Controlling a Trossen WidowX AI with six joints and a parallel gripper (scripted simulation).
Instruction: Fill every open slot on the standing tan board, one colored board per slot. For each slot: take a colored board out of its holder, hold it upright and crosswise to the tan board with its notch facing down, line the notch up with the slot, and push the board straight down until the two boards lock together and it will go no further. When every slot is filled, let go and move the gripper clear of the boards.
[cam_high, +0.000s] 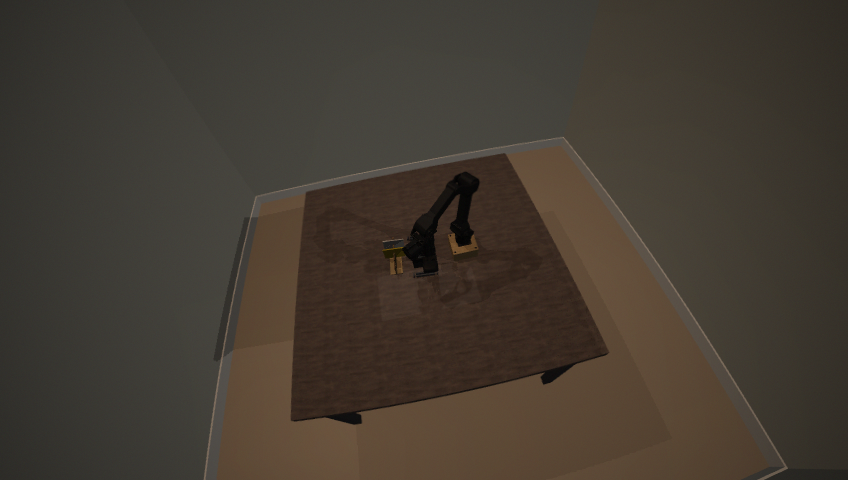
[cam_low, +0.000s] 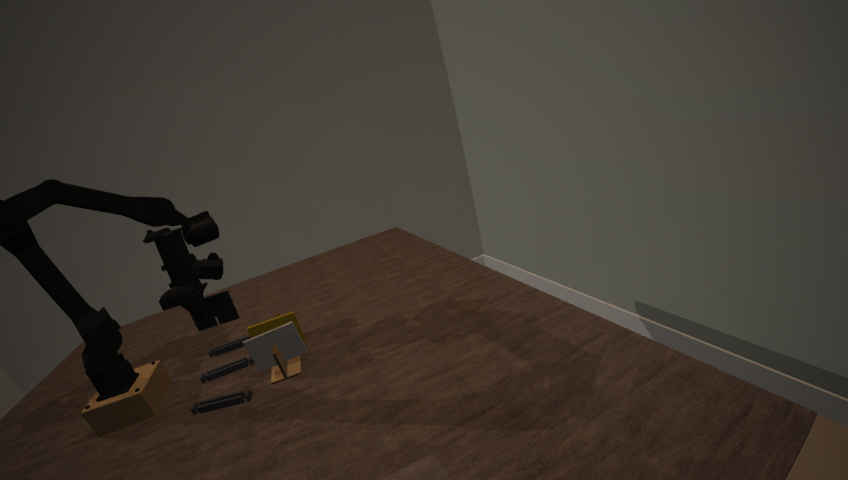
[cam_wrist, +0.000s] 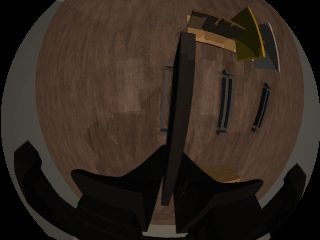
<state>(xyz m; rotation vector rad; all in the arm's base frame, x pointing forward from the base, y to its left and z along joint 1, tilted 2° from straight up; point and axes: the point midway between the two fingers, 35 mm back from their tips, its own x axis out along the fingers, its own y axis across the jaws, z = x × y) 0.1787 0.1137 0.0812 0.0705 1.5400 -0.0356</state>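
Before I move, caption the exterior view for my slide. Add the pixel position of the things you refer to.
Gripper (cam_low: 208, 306) holding a dark board (cam_low: 226, 304) above the table, with yellow (cam_low: 300, 329) and white (cam_low: 270, 346) boards standing crosswise on the tan board (cam_low: 279, 360).

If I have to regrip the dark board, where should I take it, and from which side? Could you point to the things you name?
Come from above and pinch the middle of the dark board's (cam_low: 227, 306) (cam_wrist: 181, 100) top edge, one finger on each broad face. It hangs upright and thin, with its notch in the bottom edge, so a top grip should leave that free.
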